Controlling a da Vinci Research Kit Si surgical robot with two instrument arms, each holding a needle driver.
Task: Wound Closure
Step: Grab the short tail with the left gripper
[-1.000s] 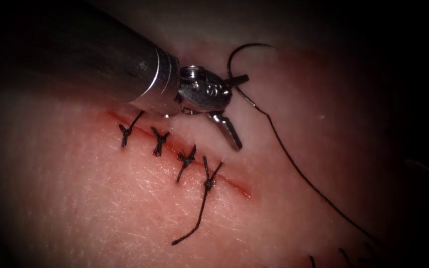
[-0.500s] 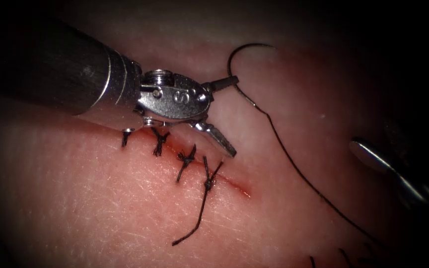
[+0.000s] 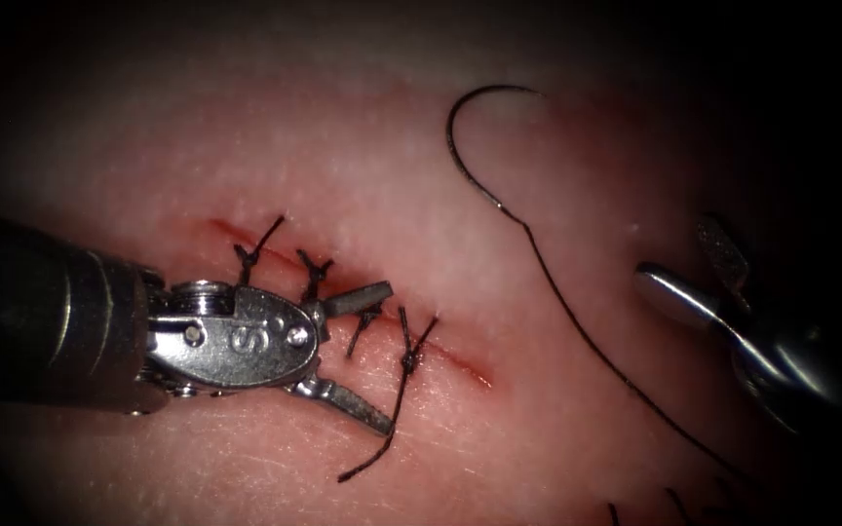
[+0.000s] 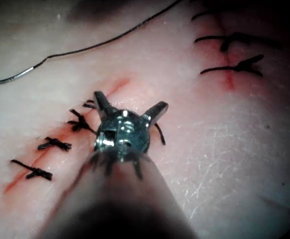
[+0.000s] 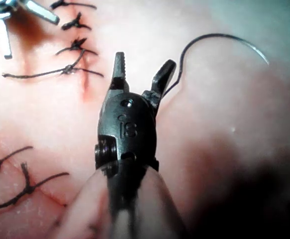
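The left end effector lies low over the cut, jaws spread wide and holding nothing, one jaw across the stitches and the other beside the long cut thread end. Right of the cut, the needle lies free on the tissue, its thread trailing away. Furthest right, the right end effector hovers with jaws apart, empty.

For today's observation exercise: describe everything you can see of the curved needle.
The needle is a thin, dark, metallic-looking wire bent in an open arc. It lies flat on the tissue, right of the cut, not in the tissue. Black thread trails from its lower end. Neither pincer holds it; both are open and empty.
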